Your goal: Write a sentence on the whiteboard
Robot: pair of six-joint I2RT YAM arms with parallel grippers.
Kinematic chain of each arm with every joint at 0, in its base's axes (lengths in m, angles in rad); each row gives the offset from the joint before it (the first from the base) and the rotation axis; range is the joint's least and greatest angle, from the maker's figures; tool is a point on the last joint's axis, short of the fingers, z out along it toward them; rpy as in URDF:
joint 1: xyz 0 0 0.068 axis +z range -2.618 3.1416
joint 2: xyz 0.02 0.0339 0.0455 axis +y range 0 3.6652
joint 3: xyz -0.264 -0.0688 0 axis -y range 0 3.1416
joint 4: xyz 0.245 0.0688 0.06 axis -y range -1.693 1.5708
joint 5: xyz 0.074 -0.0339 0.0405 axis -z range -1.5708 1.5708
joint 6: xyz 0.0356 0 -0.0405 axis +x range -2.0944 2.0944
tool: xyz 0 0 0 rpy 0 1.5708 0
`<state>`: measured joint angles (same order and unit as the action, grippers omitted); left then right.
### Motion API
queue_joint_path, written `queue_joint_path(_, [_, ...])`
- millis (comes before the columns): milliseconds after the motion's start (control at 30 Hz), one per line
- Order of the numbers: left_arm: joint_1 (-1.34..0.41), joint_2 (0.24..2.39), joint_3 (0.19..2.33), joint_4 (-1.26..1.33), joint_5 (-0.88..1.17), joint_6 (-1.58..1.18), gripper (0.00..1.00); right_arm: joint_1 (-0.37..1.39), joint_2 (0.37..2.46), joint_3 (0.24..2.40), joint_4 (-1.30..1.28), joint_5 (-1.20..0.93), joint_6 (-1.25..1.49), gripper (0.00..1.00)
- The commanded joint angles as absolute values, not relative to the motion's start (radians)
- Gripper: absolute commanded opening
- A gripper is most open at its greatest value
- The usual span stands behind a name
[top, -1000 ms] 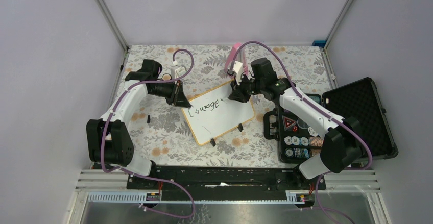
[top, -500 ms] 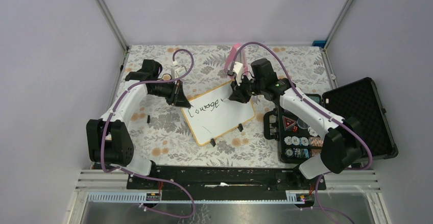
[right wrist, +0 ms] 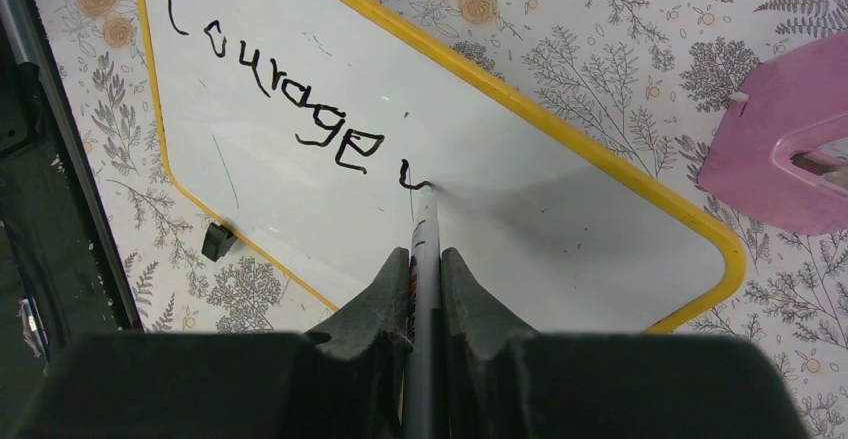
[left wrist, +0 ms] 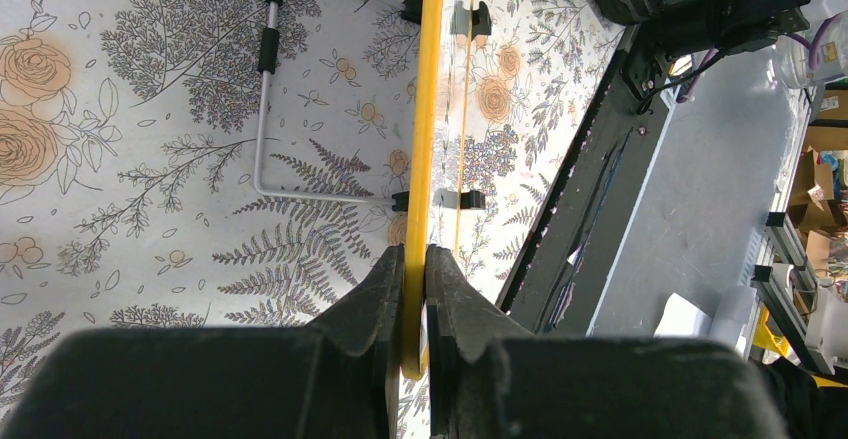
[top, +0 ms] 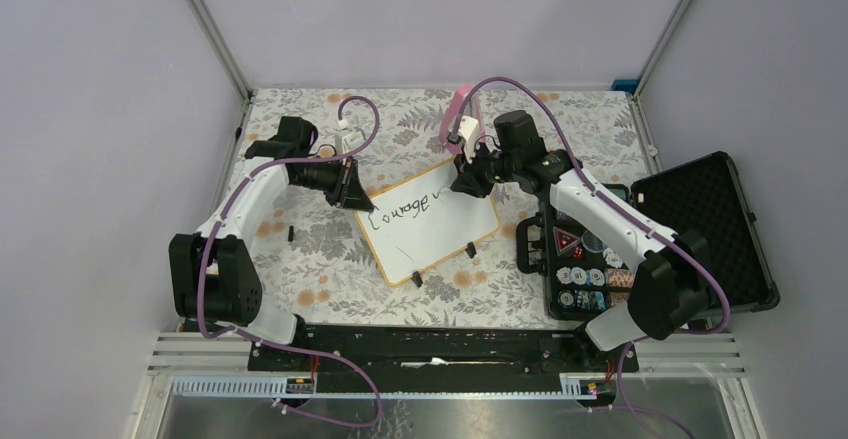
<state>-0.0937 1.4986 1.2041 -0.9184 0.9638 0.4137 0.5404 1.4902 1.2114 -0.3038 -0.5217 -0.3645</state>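
One word of the sentence (right wrist: 318, 124) shows on the whiteboard (top: 430, 221) at mid-frame, so while the left gripper (left wrist: 414, 259) pinches its rim, the right gripper (right wrist: 425, 257), clamped on the marker (right wrist: 424, 221), should press lightly, with small, level strokes.

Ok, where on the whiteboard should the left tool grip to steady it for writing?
The yellow rim on the left short edge of the whiteboard, approached edge-on from the left, one finger on the face, one behind. It is slim, free of feet, and away from the marker in the right tool. The left tool is shut on it.
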Motion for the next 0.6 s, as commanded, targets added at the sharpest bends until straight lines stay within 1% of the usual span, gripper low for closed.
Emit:
queue_joint_path(0, [-0.096,1.483,1.199,-0.874,0.886,0.449,0.0,0.529,1.487,1.257,-0.28,-0.492,-0.387,0.0])
queue_joint_path(567, [-0.097,1.484,1.197,-0.873,0.885,0.452,0.0,0.529,1.47,1.182,-0.281,-0.506,-0.391,0.0])
